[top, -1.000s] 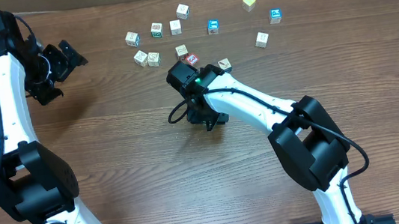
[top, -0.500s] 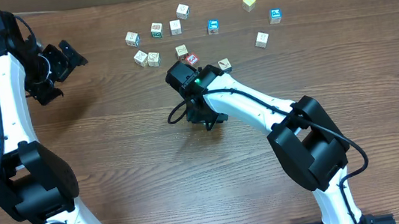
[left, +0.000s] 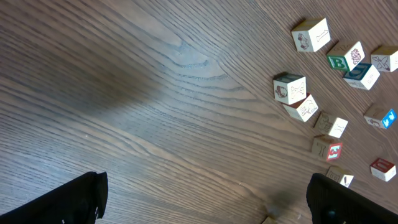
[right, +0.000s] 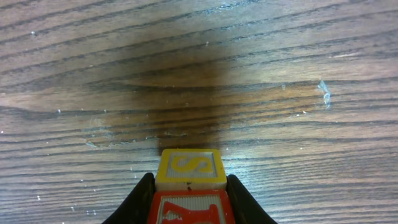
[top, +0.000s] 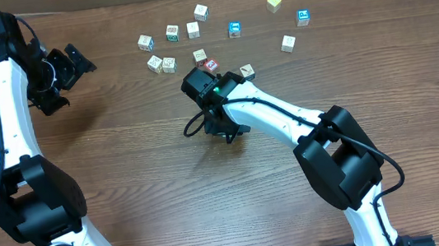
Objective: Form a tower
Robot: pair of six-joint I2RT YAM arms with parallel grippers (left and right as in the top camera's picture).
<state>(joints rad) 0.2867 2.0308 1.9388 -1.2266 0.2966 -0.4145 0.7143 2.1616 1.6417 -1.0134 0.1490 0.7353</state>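
Note:
My right gripper [right: 189, 182] is shut on a pale wooden cube [right: 189, 167] just above the table. Its black fingers [right: 142, 198] press against both sides. The cube shows a red-printed face and sits on another cube with a yellow S face. From overhead, the right gripper [top: 228, 129] points down at mid-table and covers the cube. The tower is visible in the right wrist view. My left gripper [top: 72, 67] hangs open at the far left with nothing between its fingers [left: 74, 199].
Several loose cubes lie scattered at the back of the table, among them a red-print one [top: 211, 63], a blue one [top: 234, 28] and a yellow-green one [top: 274, 2]. The nearest cube [top: 247, 71] lies just behind the right arm.
The right wrist has shifted very slightly over the same spot. The left arm and the loose cubes have not moved.

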